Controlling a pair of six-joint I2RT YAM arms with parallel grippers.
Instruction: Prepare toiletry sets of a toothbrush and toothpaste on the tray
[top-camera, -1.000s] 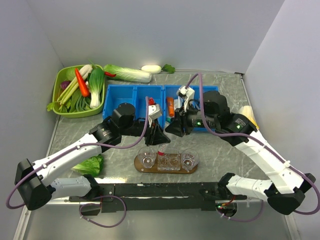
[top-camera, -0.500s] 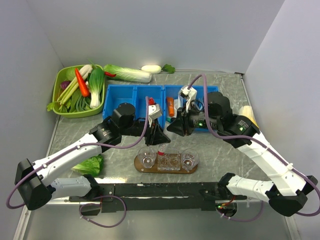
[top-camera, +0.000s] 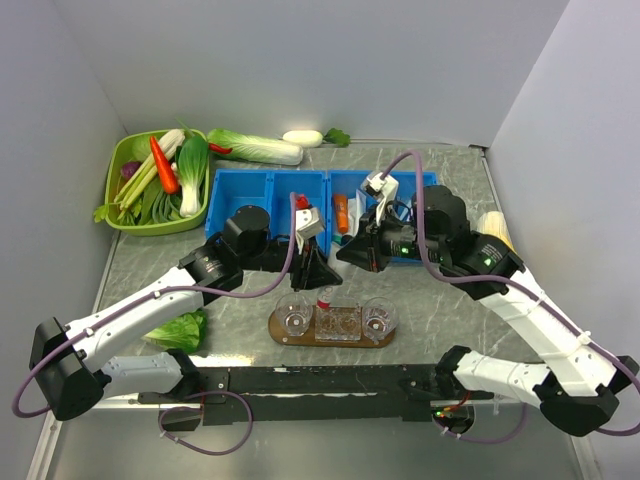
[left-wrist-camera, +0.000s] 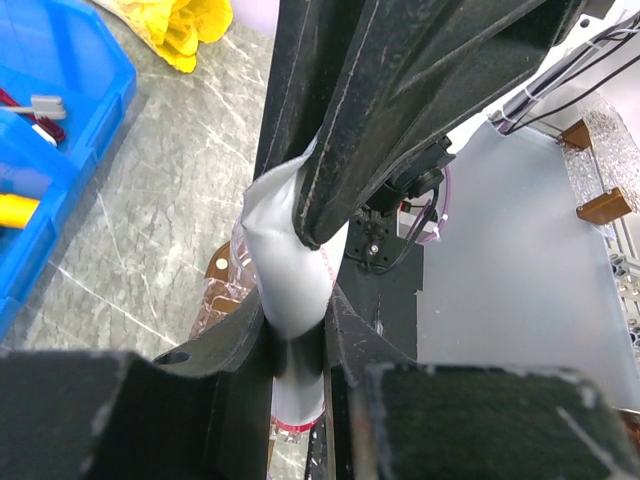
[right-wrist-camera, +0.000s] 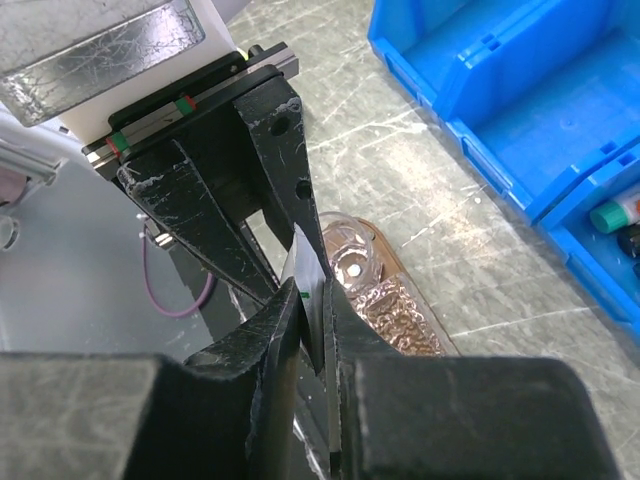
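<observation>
Toothpaste (left-wrist-camera: 290, 290): one white tube, clamped around its middle by the left gripper (top-camera: 313, 272). The soft body bulges above the pinch. Its long axis runs close to vertical, cap end down and crimped end up.

Position: the tube hangs over the tray (top-camera: 278, 330), with its cap above the stretch between the left and middle of the three clear holders (top-camera: 377, 320). The overhead view shows the cap over the board. Whether it touches, I cannot tell.

Right gripper (right-wrist-camera: 312, 300): fingers drawn in on a thin white strip (right-wrist-camera: 305, 285) with a small green mark. It is the crimped end of the same tube. This gripper sits near the front edge of the blue bins (top-camera: 270, 195), behind the tray and just beside the left gripper.

Key relation: the tray lies directly below the held tube, and both grippers have hold of it. Judged next move: the left gripper lets go, leaving the tube to the right one. The set is not yet placed.

Risk, judged: the two grippers are crowded together, and a squeezed tube may tip as it is released.
</observation>
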